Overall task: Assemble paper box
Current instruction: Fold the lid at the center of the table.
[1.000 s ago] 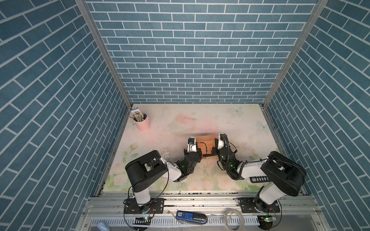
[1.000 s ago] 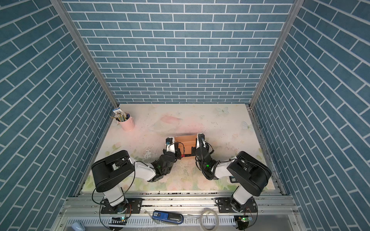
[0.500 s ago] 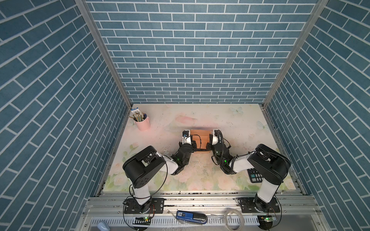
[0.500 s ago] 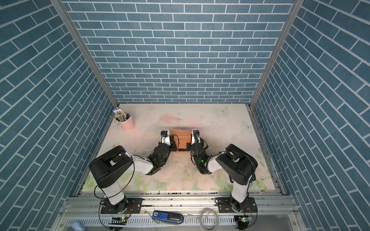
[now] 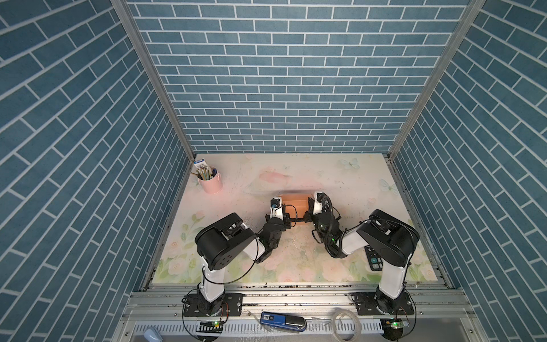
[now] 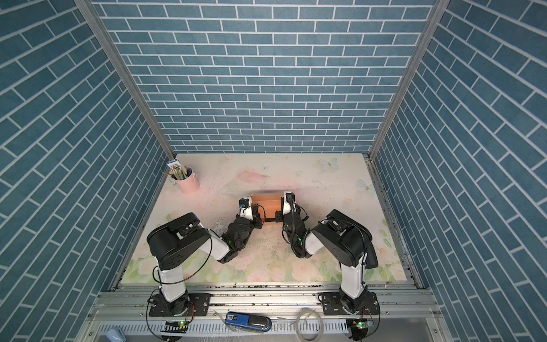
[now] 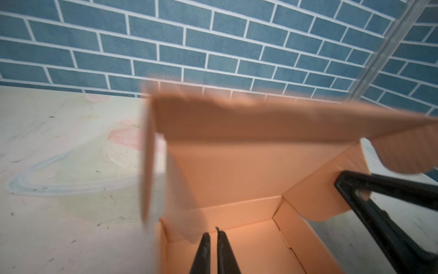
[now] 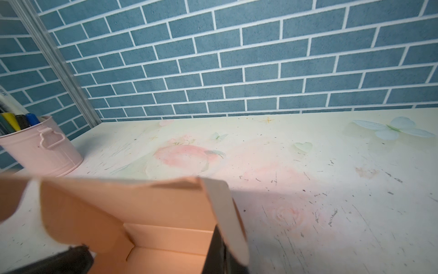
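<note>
The peach-orange paper box [image 5: 294, 204] [image 6: 268, 204] sits open mid-table, its walls folded up. Its lid [image 7: 248, 123] stands raised at the far side and is blurred. The lid's side flaps [image 7: 148, 154] [image 8: 225, 208] hang loose. My left gripper [image 5: 285, 211] [image 6: 257, 211] [image 7: 213, 233] is shut, tips inside the box by its left wall, nothing between them. My right gripper [image 5: 307, 211] [image 6: 278, 211] [image 8: 218, 239] is shut at the right wall, half hidden by a flap. Whether it pinches that wall is unclear.
A pink cup of pens [image 5: 210, 182] [image 8: 40, 144] stands at the back left. A black calculator [image 5: 373, 260] lies partly under the right arm's elbow. Blue brick walls close in three sides. A blue device [image 5: 282, 320] lies on the front rail.
Both grippers and the box have shifted left and toward the back wall. The right arm's elbow has swung left but still partly covers the calculator. The lid is blurred now.
</note>
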You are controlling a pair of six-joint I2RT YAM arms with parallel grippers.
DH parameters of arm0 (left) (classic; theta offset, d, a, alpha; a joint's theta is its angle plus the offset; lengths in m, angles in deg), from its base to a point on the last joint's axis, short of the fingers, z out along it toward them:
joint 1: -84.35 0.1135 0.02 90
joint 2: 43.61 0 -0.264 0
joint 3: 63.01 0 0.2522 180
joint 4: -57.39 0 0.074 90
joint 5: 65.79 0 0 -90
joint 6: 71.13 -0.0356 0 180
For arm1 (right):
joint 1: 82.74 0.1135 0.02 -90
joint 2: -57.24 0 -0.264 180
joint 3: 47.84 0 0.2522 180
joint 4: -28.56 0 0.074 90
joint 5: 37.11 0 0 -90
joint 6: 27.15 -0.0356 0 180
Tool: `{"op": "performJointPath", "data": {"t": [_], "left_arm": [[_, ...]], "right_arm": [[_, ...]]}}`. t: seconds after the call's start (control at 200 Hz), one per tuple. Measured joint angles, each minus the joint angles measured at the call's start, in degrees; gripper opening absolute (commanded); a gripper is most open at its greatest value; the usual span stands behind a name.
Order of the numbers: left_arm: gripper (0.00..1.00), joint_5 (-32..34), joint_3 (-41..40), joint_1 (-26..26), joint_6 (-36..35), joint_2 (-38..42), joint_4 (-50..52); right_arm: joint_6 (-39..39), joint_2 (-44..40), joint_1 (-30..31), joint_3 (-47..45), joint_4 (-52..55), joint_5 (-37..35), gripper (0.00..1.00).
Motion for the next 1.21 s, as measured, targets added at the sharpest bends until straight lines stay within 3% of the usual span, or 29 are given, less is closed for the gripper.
{"op": "performJointPath", "data": {"t": [0.34,0.67,0.8,0.99,1.205], "left_arm": [[0.12,-2.1,-3.7,-1.4,2.0,2.0,0.8],[0.35,-5.0,-10.2,-1.4,4.2,16.5,9.9],[0.35,-6.1,-14.2,-1.4,5.5,25.6,16.8],[0.27,-6.8,-14.8,-1.3,7.2,38.4,32.3],[0.23,-8.3,-13.6,2.8,9.7,44.2,46.4]], "right_arm": [[0.0,0.0,1.3,-3.8,-4.9,2.4,0.00],[0.0,-0.2,1.4,-4.8,-5.9,2.7,0.00],[0.0,-0.2,1.5,-4.8,-5.8,2.7,0.00],[0.0,-0.2,1.5,-4.8,-5.7,2.6,0.00],[0.0,-0.3,1.5,-4.8,-5.6,2.6,0.00]]}}
